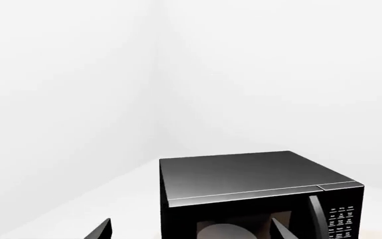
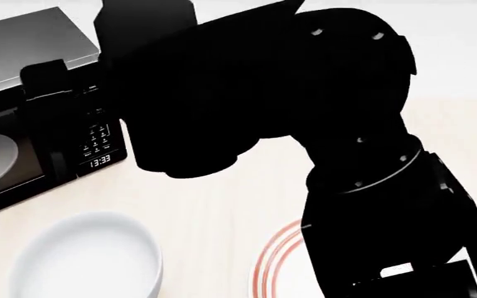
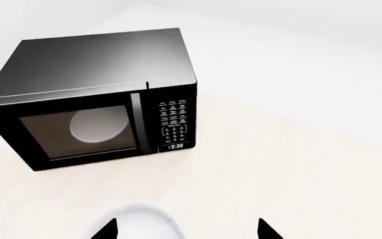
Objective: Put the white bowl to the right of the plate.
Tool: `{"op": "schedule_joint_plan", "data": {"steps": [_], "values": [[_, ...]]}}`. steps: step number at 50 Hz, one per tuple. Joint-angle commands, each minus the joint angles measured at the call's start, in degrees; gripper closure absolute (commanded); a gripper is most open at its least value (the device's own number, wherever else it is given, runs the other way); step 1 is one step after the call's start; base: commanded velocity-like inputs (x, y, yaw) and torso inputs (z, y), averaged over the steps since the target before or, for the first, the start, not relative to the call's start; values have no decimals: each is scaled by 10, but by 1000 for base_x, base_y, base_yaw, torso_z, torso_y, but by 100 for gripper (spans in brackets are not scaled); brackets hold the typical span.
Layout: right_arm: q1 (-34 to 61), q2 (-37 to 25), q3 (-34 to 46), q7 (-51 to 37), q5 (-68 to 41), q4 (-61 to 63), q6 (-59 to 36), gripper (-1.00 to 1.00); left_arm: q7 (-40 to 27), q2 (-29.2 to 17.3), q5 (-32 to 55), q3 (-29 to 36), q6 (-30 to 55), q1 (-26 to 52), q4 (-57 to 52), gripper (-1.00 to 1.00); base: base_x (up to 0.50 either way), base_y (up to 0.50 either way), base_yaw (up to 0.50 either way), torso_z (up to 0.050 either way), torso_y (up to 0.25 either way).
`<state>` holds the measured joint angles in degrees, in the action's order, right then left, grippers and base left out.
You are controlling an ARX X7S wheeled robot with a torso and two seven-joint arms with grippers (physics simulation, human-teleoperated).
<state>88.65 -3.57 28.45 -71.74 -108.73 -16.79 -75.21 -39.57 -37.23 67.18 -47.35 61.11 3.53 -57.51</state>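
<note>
One white bowl [image 2: 85, 257], one plate [image 2: 276, 261], one microwave [image 3: 98, 94]

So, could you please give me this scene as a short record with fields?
white bowl: on the table, left of the plate, not held
plate: red-ringed, mostly hidden behind the right arm in the head view
microwave: black, door closed, pale dish visible inside, clock reads 13:33
right hand: open, above the bowl's rim
left hand: open, facing the microwave
task status: bowl not yet moved to the plate's right
</note>
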Motion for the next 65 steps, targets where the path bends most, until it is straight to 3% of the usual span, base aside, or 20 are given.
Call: {"op": "schedule_joint_plan", "data": {"steps": [1, 18, 47, 65], "values": [[-9, 20, 33, 15, 15, -40, 32, -100, -1, -3, 4, -14, -11, -15, 1, -100, 0, 0, 0, 0, 0], [-26, 28, 104, -25, -70, -100, 110, -100, -9, -10, 15, -20, -19, -21, 5, -100, 0, 0, 0, 0, 0], [-59, 23, 189, -1, -78, -98, 174, -100, -12, -16, 16, -22, -36, -36, 4, -100, 0, 0, 0, 0, 0], [-92, 21, 225, -31, -97, -135, 232, -100, -17, -21, 20, -22, -46, -44, 2, -100, 0, 0, 0, 0, 0]]}}
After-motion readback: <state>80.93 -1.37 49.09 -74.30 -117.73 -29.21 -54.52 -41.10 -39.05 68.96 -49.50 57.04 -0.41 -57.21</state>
